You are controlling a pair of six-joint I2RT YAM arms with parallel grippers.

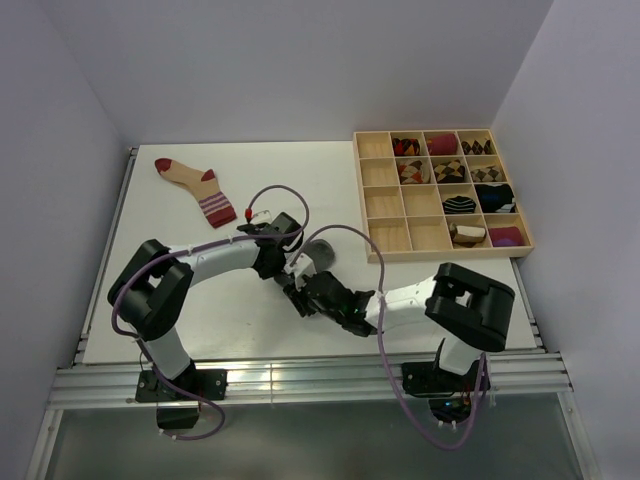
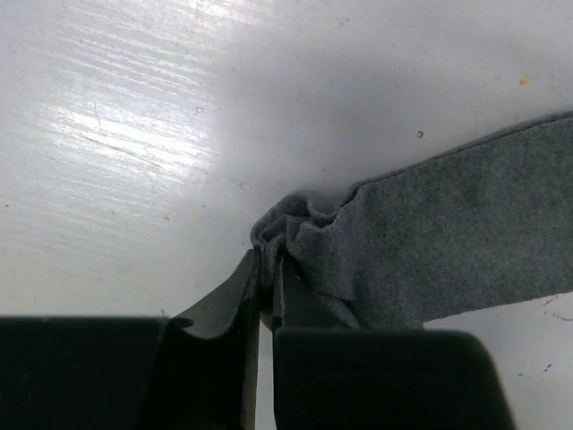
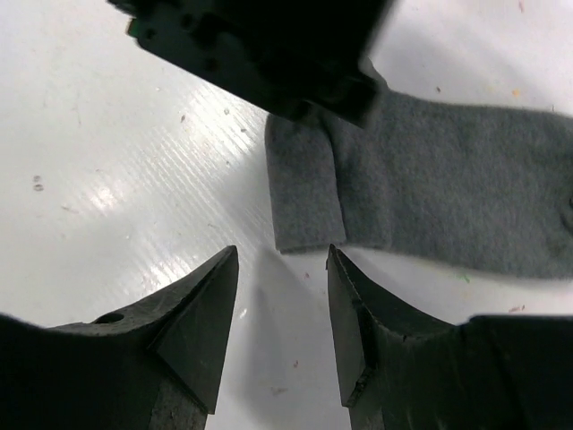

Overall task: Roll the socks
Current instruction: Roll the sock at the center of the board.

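Pinching the grey sock (image 2: 448, 233) is the left tool (image 2: 267, 264), right tool (image 3: 283, 255) spread alongside.

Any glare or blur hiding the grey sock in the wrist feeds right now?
Left wrist: glare streaks the table at left, away from the grey sock, which is sharp; the left gripper is near-black. Right wrist: glare left of the sock; the left gripper, blurred, covers its top edge. Top external: evenly lit, sock mostly hidden.

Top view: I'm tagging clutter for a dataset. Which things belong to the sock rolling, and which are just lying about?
Job: grey sock, pinched by the left gripper; beige red-toed sock.
Lying about: wooden tray of rolled sock bundles.
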